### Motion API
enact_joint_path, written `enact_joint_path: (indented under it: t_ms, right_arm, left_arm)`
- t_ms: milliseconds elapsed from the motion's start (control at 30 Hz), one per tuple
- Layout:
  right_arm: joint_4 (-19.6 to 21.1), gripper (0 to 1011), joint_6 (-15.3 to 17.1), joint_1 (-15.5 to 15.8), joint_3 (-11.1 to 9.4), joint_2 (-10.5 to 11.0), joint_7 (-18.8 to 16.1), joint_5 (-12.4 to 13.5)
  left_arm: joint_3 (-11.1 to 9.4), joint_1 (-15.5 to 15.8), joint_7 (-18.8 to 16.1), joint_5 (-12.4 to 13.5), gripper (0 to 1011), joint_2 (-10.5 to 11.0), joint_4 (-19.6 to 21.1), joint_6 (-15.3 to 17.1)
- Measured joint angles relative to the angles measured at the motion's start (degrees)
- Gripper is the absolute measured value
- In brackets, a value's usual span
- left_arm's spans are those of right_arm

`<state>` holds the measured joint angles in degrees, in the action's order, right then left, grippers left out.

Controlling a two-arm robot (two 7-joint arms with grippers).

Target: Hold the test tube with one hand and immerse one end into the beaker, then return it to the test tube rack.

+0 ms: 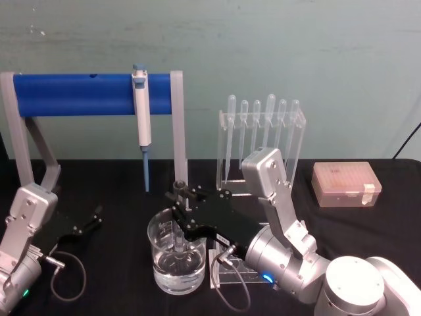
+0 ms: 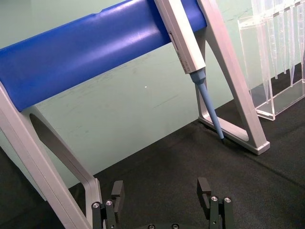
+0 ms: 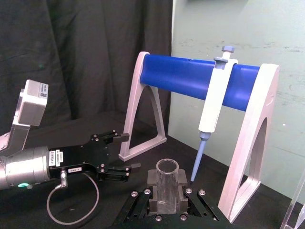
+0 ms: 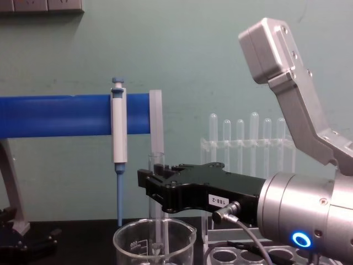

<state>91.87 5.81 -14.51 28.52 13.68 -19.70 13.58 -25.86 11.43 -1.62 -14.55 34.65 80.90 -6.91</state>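
The test tube [image 1: 179, 186] stands upright in my right gripper [image 1: 179, 203], which is shut on its upper part just below the rim. Its lower end reaches down inside the beaker [image 1: 164, 276], a wide glass holding clear water; I cannot tell whether the tip touches the water. From the chest, the test tube [image 4: 156, 163] drops past the right gripper [image 4: 156, 187] into the beaker [image 4: 132, 243]. The right wrist view looks at the test tube's [image 3: 167, 171] open rim, clamped between the fingers of the right gripper [image 3: 167, 202]. My left gripper [image 1: 92, 220] rests open at the table's left.
A white-and-blue pipettor [image 1: 141, 99] hangs on the blue-barred stand [image 1: 72, 94] right behind the beaker. A clear rack of plastic pipettes [image 1: 263, 125] stands at the back right, a pink tip box [image 1: 345, 184] farther right. A clear tube rack [image 1: 227, 266] sits under my right arm.
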Motion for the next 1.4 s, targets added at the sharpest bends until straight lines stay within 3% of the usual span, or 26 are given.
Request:
enact_joint_path:
  t_ms: [633,900,1133,1400]
  right_arm:
    - [0.9,225,-0.1,0.1,-0.1,0.1,0.1,-0.6]
    - [5.3,225,0.2,0.3,-1.0,0.8,0.1,-1.2]
    - [9.3,225,1.4,-0.1,-2.0,1.0,-0.2,0.2]
    - [16.6,224,5.0,-0.5,-3.7,3.1,0.2,1.4]
  left_arm:
    - [0.0,0.0,0.0,0.0,1000,0.0,0.0,0.0]
    - [0.0,0.0,0.0,0.0,1000,0.0,0.0,0.0]
    - [0.0,0.0,0.0,0.0,1000,0.0,0.0,0.0]
    - [0.0,0.0,0.0,0.0,1000,0.0,0.0,0.0]
